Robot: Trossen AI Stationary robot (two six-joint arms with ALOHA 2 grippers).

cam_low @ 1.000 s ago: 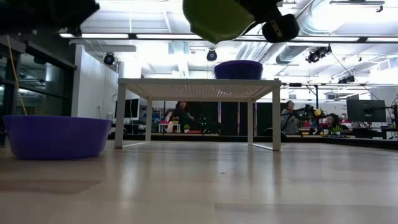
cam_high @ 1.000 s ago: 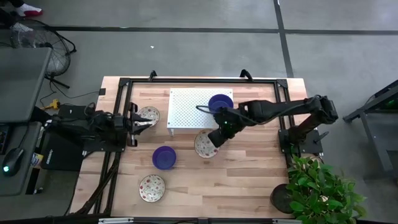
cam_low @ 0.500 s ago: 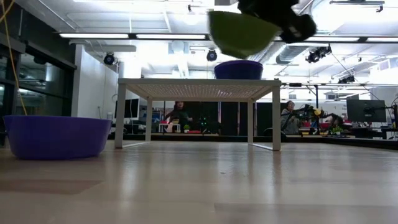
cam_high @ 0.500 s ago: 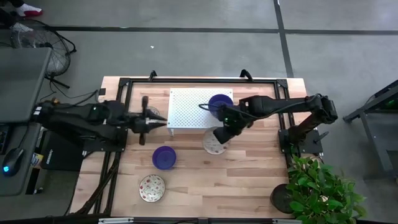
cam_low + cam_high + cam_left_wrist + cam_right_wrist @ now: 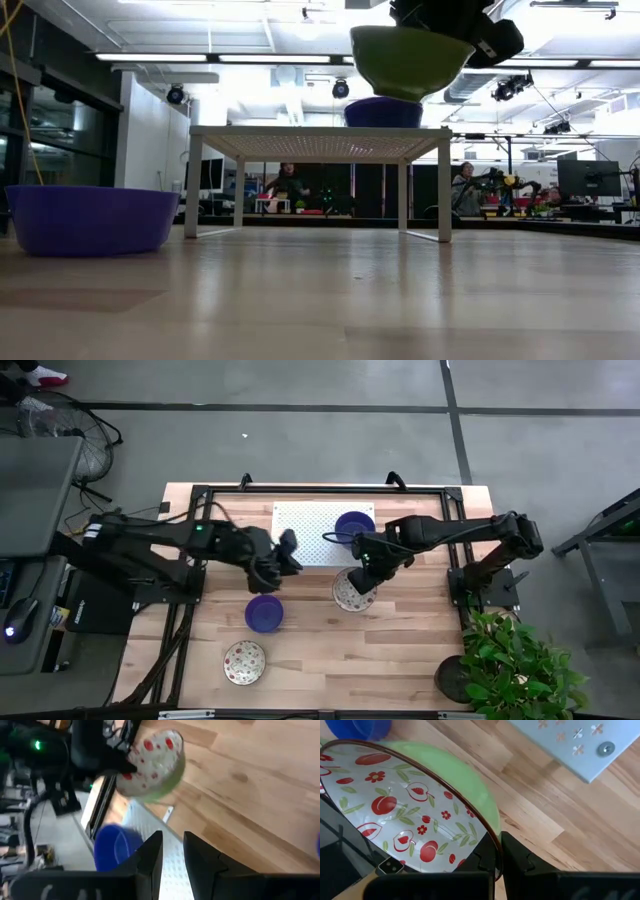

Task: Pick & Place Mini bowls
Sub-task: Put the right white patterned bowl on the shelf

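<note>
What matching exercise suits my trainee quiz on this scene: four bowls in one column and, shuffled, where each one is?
Column one:
1. right blue bowl
2. left blue bowl
3. right patterned bowl
4. left patterned bowl

Column two:
A. on the table, nearest its front edge
B. on the white rack
C. held in the air by the right tool
D. on the table, just in front of the rack

Pairs: 1-B, 2-D, 3-C, 4-A.
</note>
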